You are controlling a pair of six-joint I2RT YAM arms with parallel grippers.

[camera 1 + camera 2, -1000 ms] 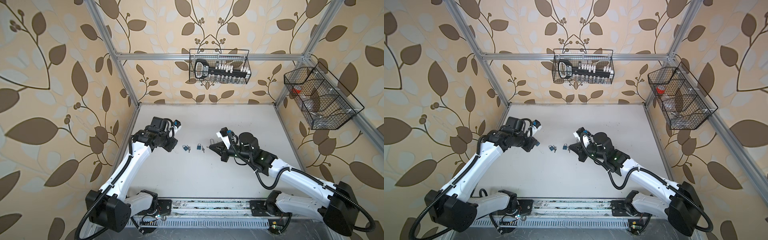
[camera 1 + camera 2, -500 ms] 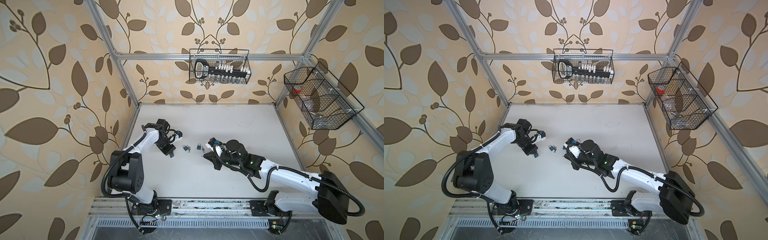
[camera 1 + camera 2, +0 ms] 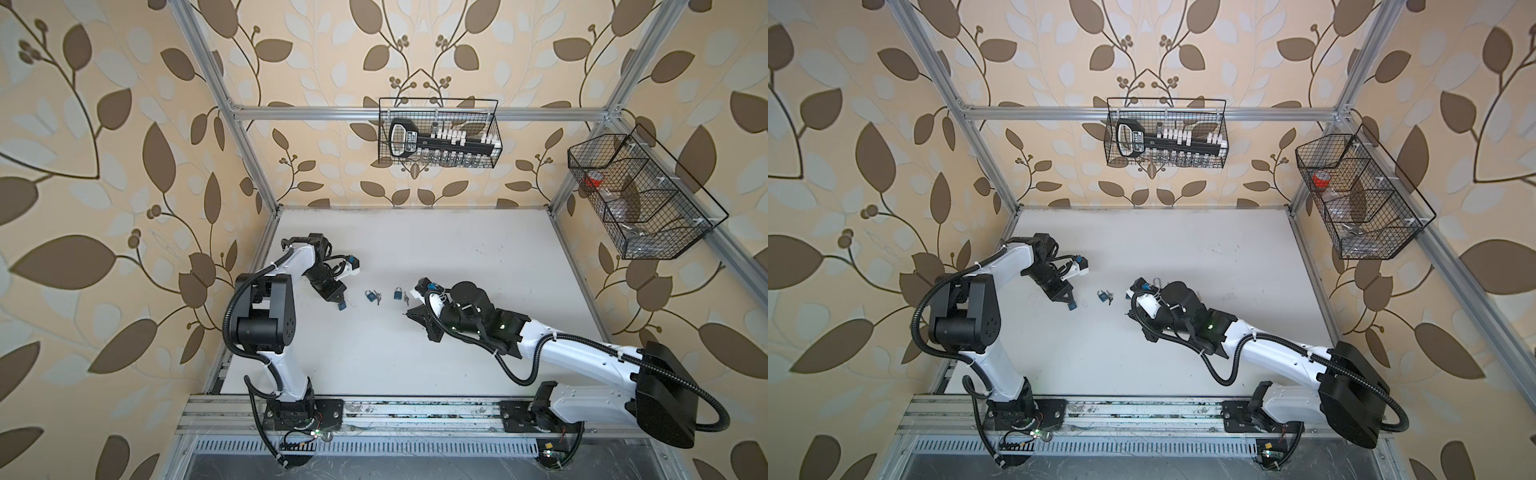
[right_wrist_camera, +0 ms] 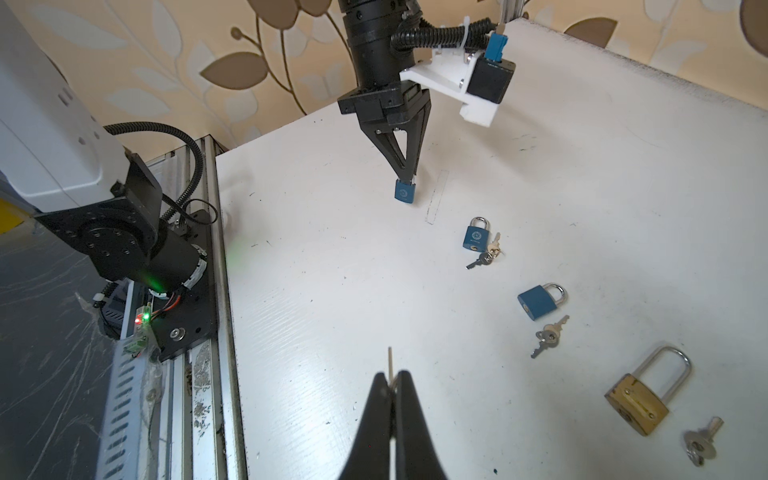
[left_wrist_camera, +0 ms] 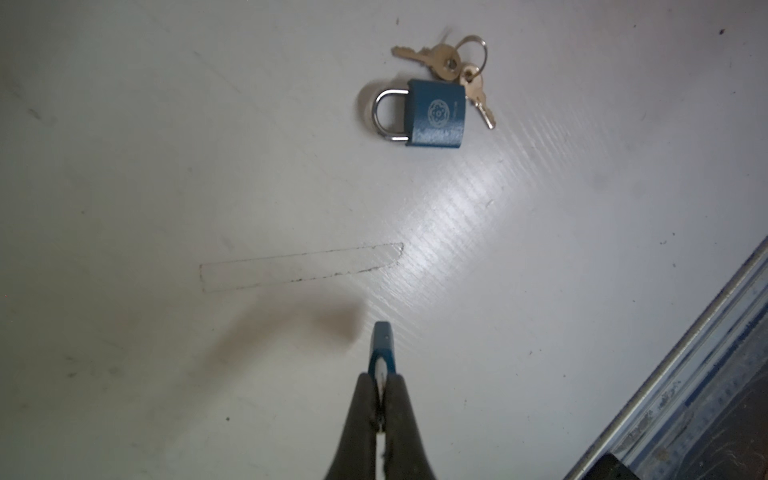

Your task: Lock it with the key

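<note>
Blue-painted metal, small & boxy: the padlock (image 4: 405,193) I have to lock hangs from my left gripper (image 4: 409,176). Its jaws are pressed together on the lock's top end, shackle side. The body points down, low over the white table (image 4: 582,166); can't tell if it touches. One face has a pale round emblem. The shackle is mostly hidden btwn my fingers (image 5: 362,405), so whether it's open or snapped in, can't tell. No keyhole visible. On the 2nd blue padlock (image 4: 476,235), lying nearby, the keyhole sits in the bottom face, so prob. the same here.

My right gripper (image 4: 390,376) is also pressed together, pinching a thin key (image 4: 390,359). Only a pale sliver of blade shows past the tips. It aims roughly toward the held lock, well apart from it.

Handling, my judgement:
- **Lock:** solid, hard, dense for its size, yet light for me. Smooth paint = slippery. Held at the top, it can swing or pivot when the key pushes in, so the flat body sides would be the steadier hold.
- **Key:** stiff, flat, thin. Best pinched on the wide head, else it twists in my grip.

Also on the table, btwn my arms:
- the 2nd blue padlock has a ring of keys (image 4: 484,255) touching it
- a 3rd blue padlock (image 4: 538,302) w/ loose keys (image 4: 548,334) just beside it
- a bigger brass padlock (image 4: 638,399) w/ a silver key (image 4: 700,444) near it
</note>
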